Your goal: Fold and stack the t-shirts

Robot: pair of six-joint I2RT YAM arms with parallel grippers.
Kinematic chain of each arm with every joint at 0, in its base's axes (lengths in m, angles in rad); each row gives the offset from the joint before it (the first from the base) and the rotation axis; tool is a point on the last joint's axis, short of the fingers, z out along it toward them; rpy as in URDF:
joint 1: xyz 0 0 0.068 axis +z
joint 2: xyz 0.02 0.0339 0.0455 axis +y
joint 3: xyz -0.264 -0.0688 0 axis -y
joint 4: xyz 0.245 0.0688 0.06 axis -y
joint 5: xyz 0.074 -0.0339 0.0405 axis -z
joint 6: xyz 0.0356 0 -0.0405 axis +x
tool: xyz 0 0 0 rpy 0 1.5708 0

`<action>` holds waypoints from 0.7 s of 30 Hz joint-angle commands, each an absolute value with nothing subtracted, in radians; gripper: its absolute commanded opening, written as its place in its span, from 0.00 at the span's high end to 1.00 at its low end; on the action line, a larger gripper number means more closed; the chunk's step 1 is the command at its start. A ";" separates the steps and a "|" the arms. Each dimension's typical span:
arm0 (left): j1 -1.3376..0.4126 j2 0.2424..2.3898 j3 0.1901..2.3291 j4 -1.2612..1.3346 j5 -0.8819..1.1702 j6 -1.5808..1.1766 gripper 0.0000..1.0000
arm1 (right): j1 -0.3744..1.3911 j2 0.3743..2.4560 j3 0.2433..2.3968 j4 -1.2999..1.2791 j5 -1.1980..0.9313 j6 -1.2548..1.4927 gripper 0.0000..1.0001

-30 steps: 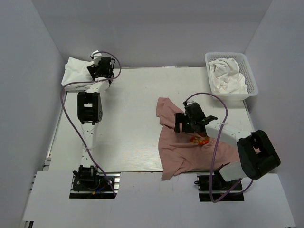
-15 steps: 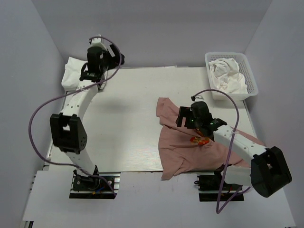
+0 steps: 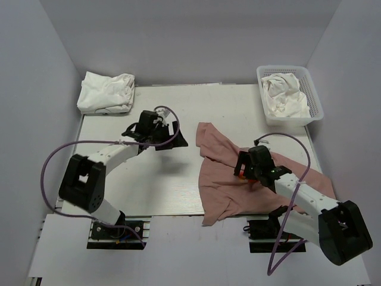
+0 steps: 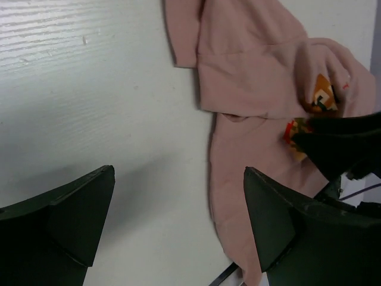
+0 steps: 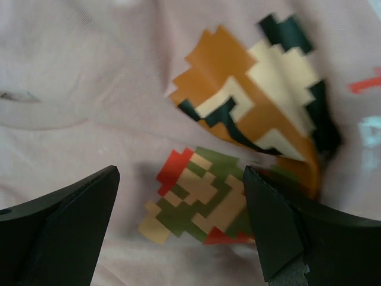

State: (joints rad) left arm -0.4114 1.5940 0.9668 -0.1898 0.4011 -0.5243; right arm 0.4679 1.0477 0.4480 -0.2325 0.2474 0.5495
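Squarely under the right gripper (image 3: pixel 242 171), jaws parted, lies the dusty-pink cloth t-shirt (image 3: pixel 217 185), at four o'clock from the left gripper (image 3: pixel 177 142), jaws spread.

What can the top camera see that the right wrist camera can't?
Only the top camera shows the basket holding a white t-shirt, a white cloth heap at the far left, and the left gripper. Only the right wrist camera shows the pixel-art print up close, in orange, cream, red and green blocks. Both show the pink t-shirt and the open right gripper over it.
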 commanded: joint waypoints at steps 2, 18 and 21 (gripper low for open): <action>-0.405 1.389 0.942 -0.187 0.378 -0.512 0.01 | 0.472 1.075 0.410 -0.055 0.061 0.508 0.10; -0.387 1.290 0.838 -0.399 0.097 -0.560 0.01 | 0.756 1.774 0.931 0.152 -0.180 0.451 0.10; -0.387 1.278 0.838 -0.436 0.049 -0.578 0.01 | 0.750 1.802 1.071 0.159 -0.205 0.439 0.10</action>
State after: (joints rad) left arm -0.3893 1.3312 0.8375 -0.3832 0.1219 -0.5587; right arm 0.7555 1.8027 0.9874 0.1589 -0.1547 0.4637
